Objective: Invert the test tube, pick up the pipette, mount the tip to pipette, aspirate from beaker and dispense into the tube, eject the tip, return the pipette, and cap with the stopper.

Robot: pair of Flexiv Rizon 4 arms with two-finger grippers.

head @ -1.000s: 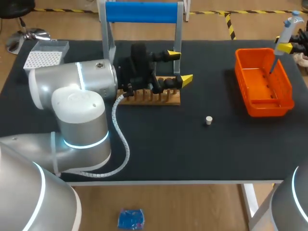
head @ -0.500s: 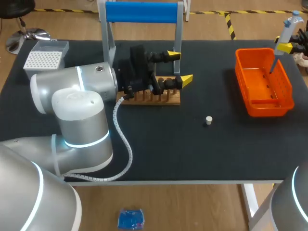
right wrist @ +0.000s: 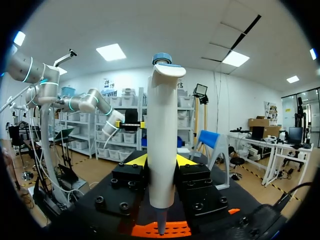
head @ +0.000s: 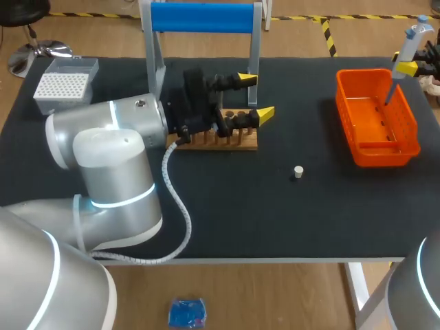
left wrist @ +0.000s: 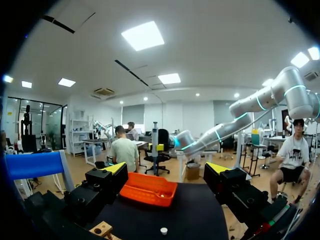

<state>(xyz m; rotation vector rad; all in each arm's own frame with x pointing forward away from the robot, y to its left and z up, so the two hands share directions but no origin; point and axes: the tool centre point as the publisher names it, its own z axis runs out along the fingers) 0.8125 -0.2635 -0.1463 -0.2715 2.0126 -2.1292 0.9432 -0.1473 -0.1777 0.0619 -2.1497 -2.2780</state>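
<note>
The right gripper is clamping the pipette upright between its fingers, its nozzle seemingly hanging over the orange bin. The left gripper is hovering, fingers apart, at the wooden rack, with the stopper lying well apart.

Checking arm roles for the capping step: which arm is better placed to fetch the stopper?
Left, I'd judge. The left gripper is open beside the rack, with the stopper lying free ahead of it. The right gripper is shut on the pipette above the bin, so it is busy.
</note>
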